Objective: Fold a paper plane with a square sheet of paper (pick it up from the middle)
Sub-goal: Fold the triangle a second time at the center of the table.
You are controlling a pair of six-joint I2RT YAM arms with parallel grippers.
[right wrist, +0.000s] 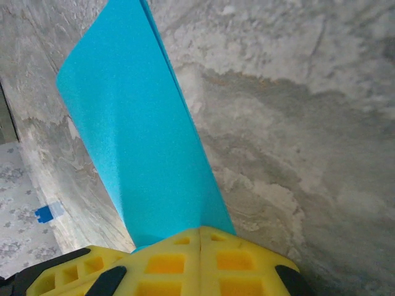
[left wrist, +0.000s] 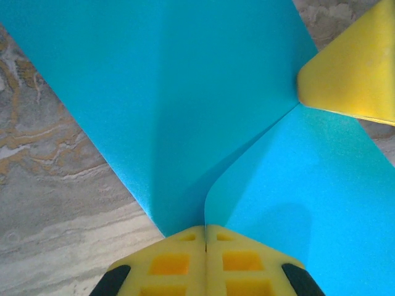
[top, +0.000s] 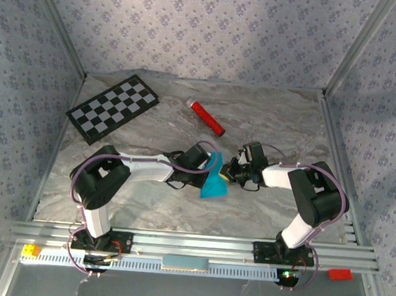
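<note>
The cyan-blue paper [top: 213, 185] lies between my two grippers on the middle of the table, only partly folded, not yet in a paper plane shape. In the left wrist view the paper [left wrist: 185, 105] spreads in two flaps from the crease. My left gripper [left wrist: 205, 229] is shut on its lower edge. The right gripper's yellow finger [left wrist: 352, 68] pinches it at the upper right. In the right wrist view the paper [right wrist: 139, 142] runs up as a narrow strip from my right gripper [right wrist: 199, 231], which is shut on it. From above, the left gripper [top: 201, 180] and right gripper [top: 227, 172] almost touch.
A black-and-white checkerboard [top: 112, 108] lies at the back left. A red cylinder [top: 207, 118] lies behind the grippers. Aluminium rails [top: 190, 245] run along the near edge, and patterned walls close in the other sides. The marbled table [top: 146, 202] lies bare in front.
</note>
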